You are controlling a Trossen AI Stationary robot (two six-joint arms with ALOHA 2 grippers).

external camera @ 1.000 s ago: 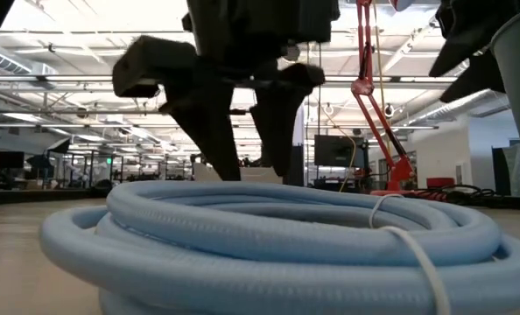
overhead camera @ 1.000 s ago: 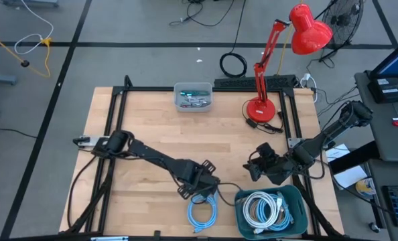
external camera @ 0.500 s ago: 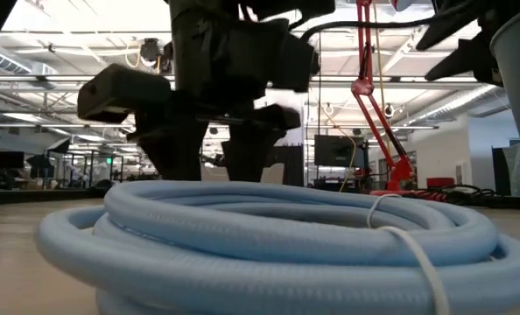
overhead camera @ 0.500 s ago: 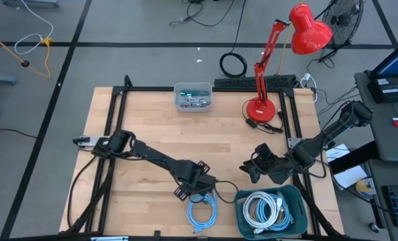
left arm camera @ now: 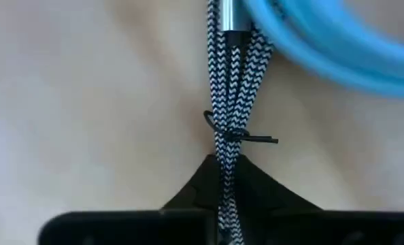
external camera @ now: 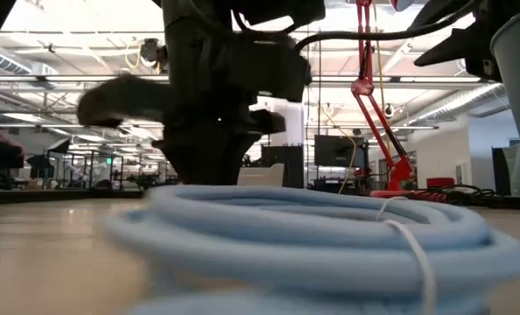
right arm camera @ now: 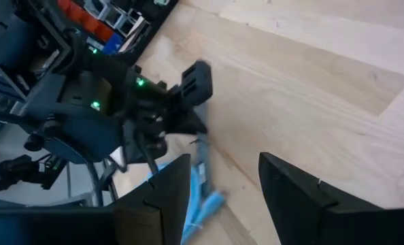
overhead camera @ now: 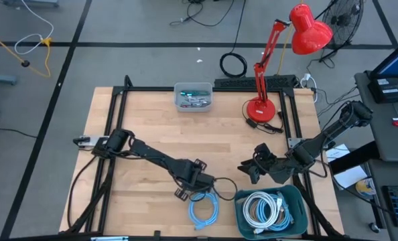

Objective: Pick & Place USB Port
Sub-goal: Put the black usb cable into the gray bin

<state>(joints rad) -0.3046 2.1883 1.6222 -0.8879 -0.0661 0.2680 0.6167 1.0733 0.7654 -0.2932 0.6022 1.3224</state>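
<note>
Near edge of the pale wooden surface [overhead camera: 145, 140]: light-blue coiled cable [overhead camera: 202, 213] lies flat, w/ a white tie around it, just left of the dark-green plastic bin [overhead camera: 296, 196] that holds coiled white and pale-blue cables [overhead camera: 264, 211]. In low view the blue coil [external camera: 312, 232] fills the foreground and the left arm comes down right behind it.

Left gripper [overhead camera: 200, 191] sits at the coil's far edge, low on the surface. Its fingers [left arm camera: 256, 197] are closed tight on a black-and-white braided cable bundle [left arm camera: 228, 129]; left wrist view shows the braided strands pinched between the two dark tips, a thin black twist tie [left arm camera: 239, 136] around them just ahead of the tips, and a silver metal plug end [left arm camera: 228, 17] next to the blue coil [left arm camera: 324, 47]. So the braided USB cable is at the front-centre of the surface, touching or right beside the blue coil, in the left gripper's grip.

Right gripper [overhead camera: 246, 169] is further back, right of centre, near the bin's far-left corner, above the surface, apart from the left one. Its fingers [right arm camera: 290, 194] stand well apart w/ nothing between them; right wrist view looks past them at the left arm and the blue coil.

Far side: small grey tray of mixed small parts [overhead camera: 193, 97] at the back edge, centre. Red desk lamp [overhead camera: 279, 60] w/ round base at back right.
</note>
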